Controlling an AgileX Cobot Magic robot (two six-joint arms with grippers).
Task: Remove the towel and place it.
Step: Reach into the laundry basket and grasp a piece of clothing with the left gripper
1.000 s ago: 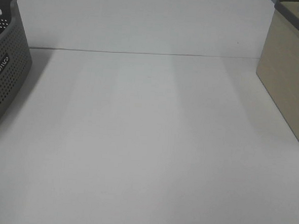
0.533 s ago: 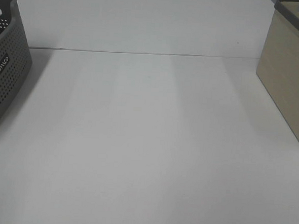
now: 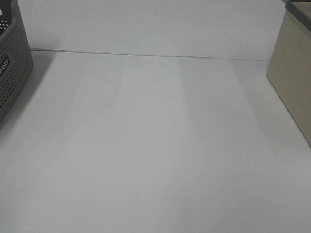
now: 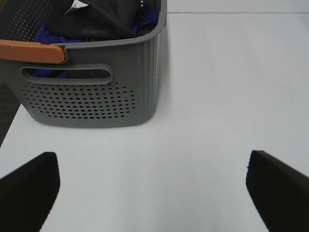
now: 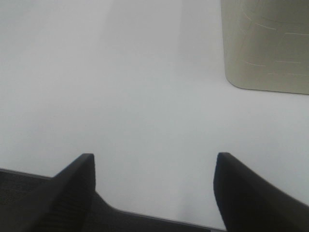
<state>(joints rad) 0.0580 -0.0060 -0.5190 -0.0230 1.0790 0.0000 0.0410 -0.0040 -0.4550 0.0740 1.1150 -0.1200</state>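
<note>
A dark towel [image 4: 99, 17] lies bunched inside the grey perforated basket [image 4: 91, 96], on top of some blue cloth, as the left wrist view shows. My left gripper [image 4: 152, 191] hovers over the white table in front of that basket, its fingers wide apart and empty. My right gripper [image 5: 154, 193] stands open and empty over the table's near edge, with the beige basket [image 5: 268, 43] ahead of it. Neither gripper appears in the exterior high view, where only the grey basket's [image 3: 5, 70] side wall shows and the towel is hidden.
The beige basket [image 3: 300, 78] stands at the right side of the white table [image 3: 153, 148], the grey one at the left. An orange handle [image 4: 31, 50] runs along the grey basket's rim. Dark floor shows past the table's edge [image 5: 29, 193].
</note>
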